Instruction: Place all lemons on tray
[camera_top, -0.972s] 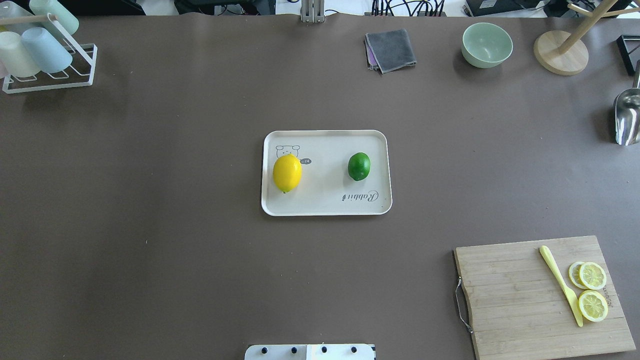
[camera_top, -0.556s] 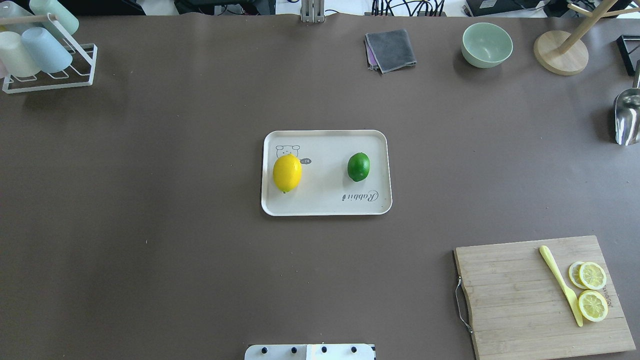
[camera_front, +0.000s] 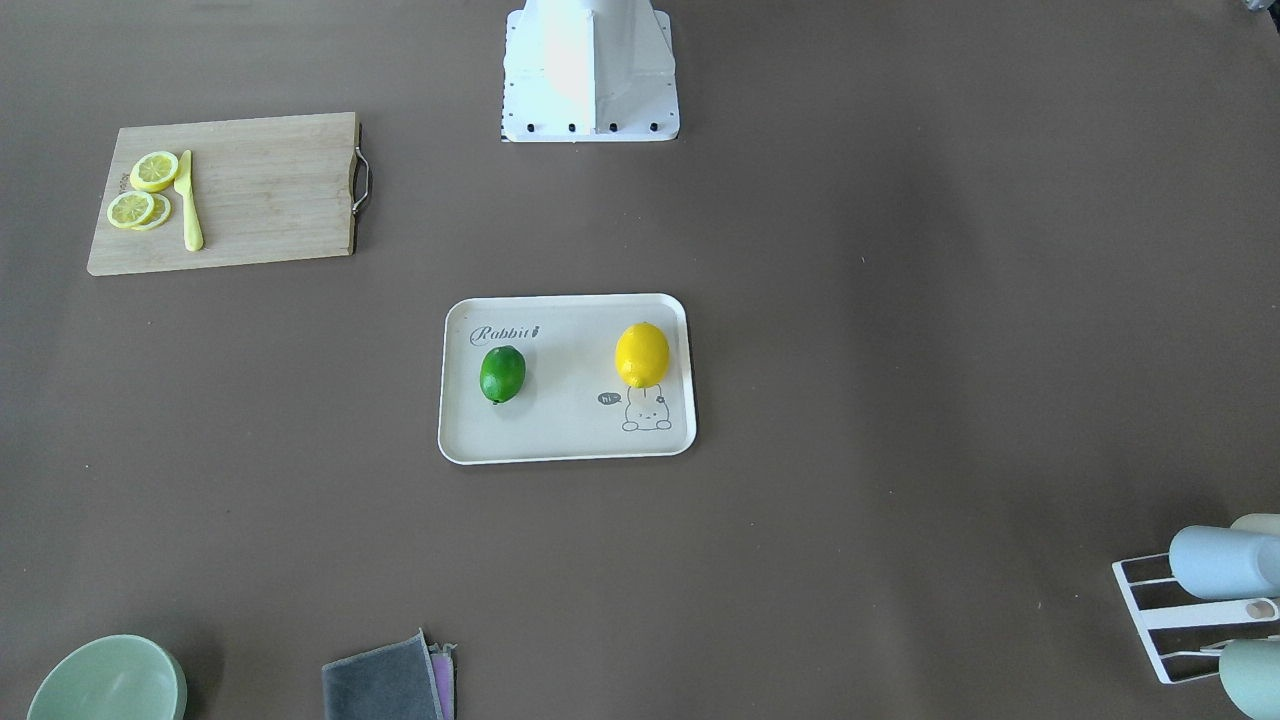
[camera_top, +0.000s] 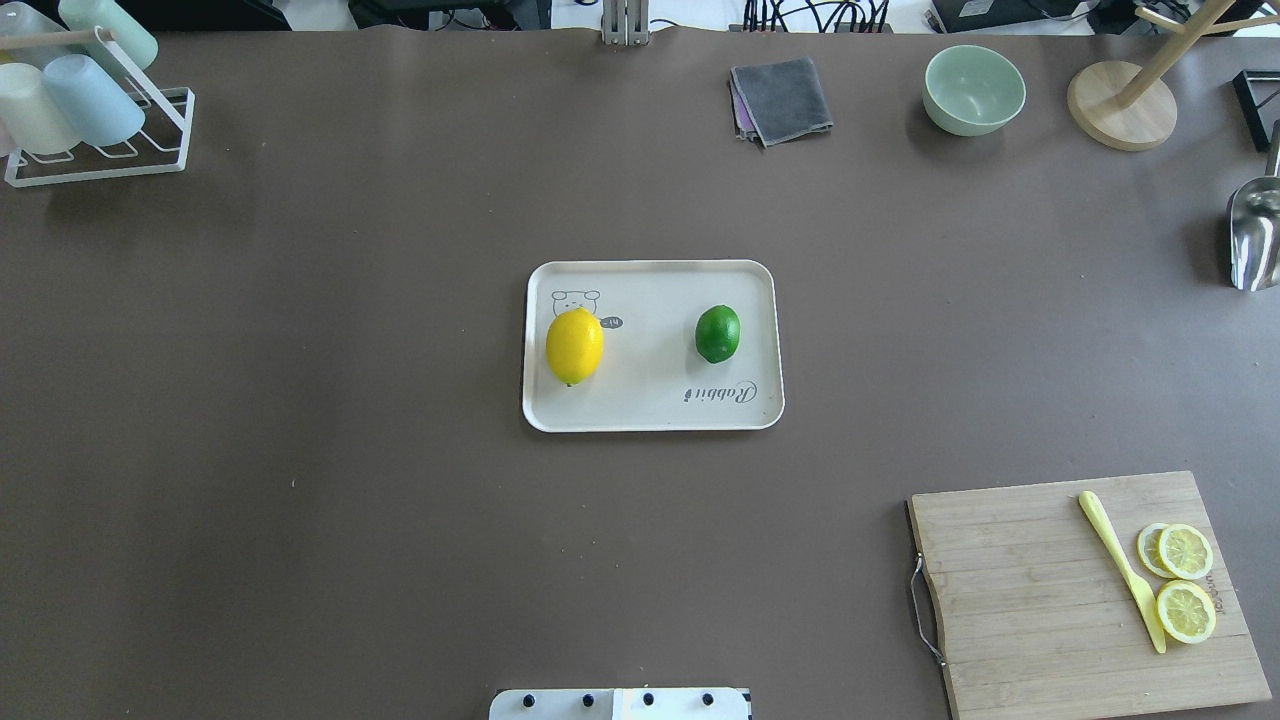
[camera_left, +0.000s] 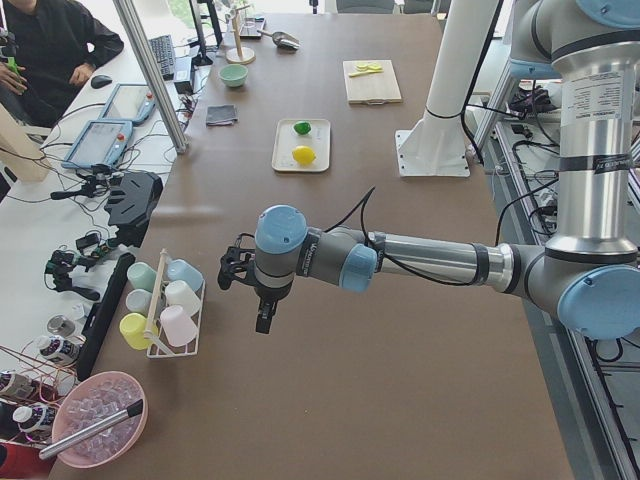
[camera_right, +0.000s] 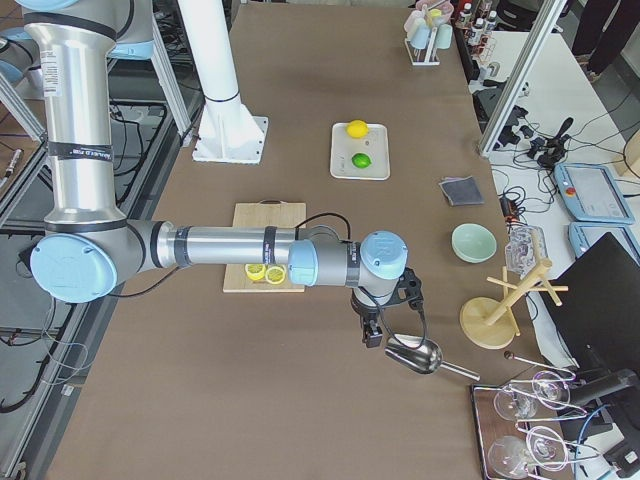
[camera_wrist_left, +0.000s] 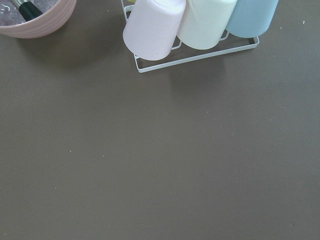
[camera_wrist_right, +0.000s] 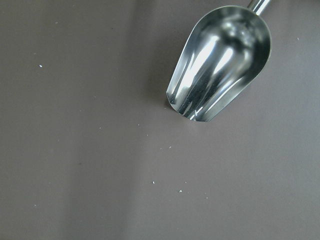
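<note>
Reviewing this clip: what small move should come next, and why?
Probably none. The yellow lemon and the green lemon both lie inside the tray, apart from each other. The left gripper and right gripper hang far off to either side, so keeping them parked seems right.

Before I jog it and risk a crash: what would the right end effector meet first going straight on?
Probably the table: the right end effector points down beside the metal scoop, not over it, though depth is unclear.

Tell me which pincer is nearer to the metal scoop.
Right. The right pincer hangs close beside the metal scoop; the left pincer is at the table's opposite end, near the cup rack.
</note>
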